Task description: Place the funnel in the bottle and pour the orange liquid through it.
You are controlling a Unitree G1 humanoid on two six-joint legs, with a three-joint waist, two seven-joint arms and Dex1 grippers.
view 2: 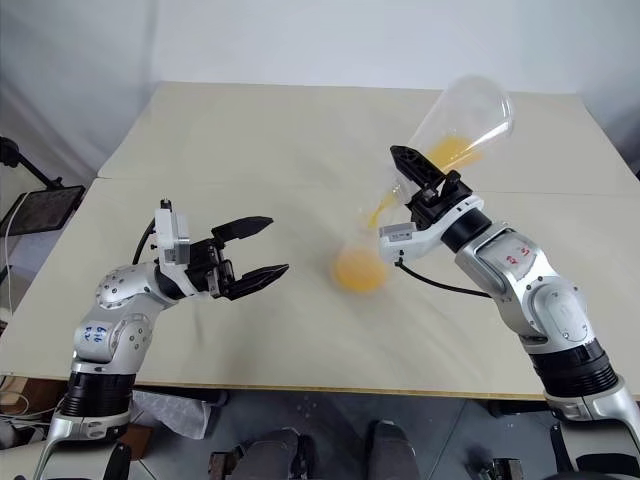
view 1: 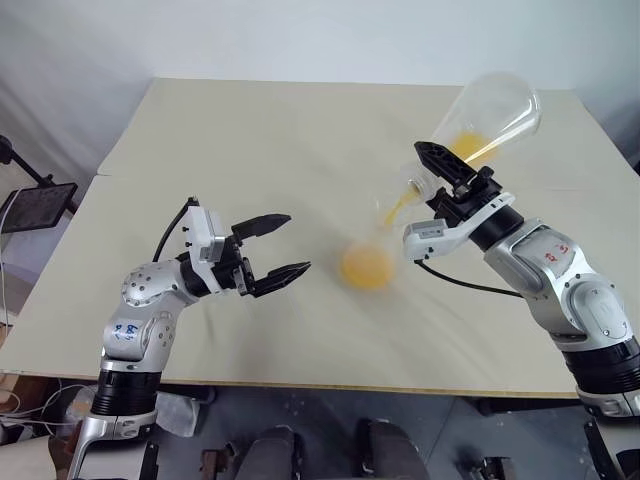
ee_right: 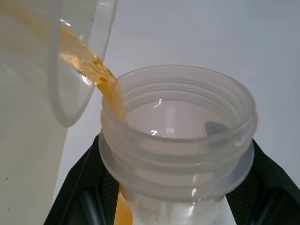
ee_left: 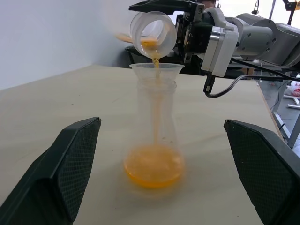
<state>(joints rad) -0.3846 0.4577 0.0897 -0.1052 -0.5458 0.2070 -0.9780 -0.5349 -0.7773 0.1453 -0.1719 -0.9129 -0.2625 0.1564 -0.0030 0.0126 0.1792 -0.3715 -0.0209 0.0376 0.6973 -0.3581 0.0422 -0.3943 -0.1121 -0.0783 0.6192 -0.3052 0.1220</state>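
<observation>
Pouring is under way, and what the coming move turns on is how the tilted flask's mouth sits over the funnel.

From the left eye view, the right gripper is clamped on the neck of that glossier flask, held above the surface toward its right edge. The flask's long axis slopes from its raised base down to its mouth, which points at the bottle standing near the middle of the surface, between the two arms. The right arm is the nearer one, just above and to the right of the bottle. The left gripper hangs to the bottle's left with its fingers spread, holding nothing.

From the right eye view, a thin stream of orange liquid runs from the mouth down to a pool in the bottle's base; some remains in the raised flask.

From the left wrist view, the funnel is seated upright in the bottle's neck, the pouring mouth directly over its rim, the stream falling inside the cone.

From the right wrist view, the stream leaves the lip beside the gripped neck.

My judgement: holding that alignment while tipping further empties the rest.
</observation>
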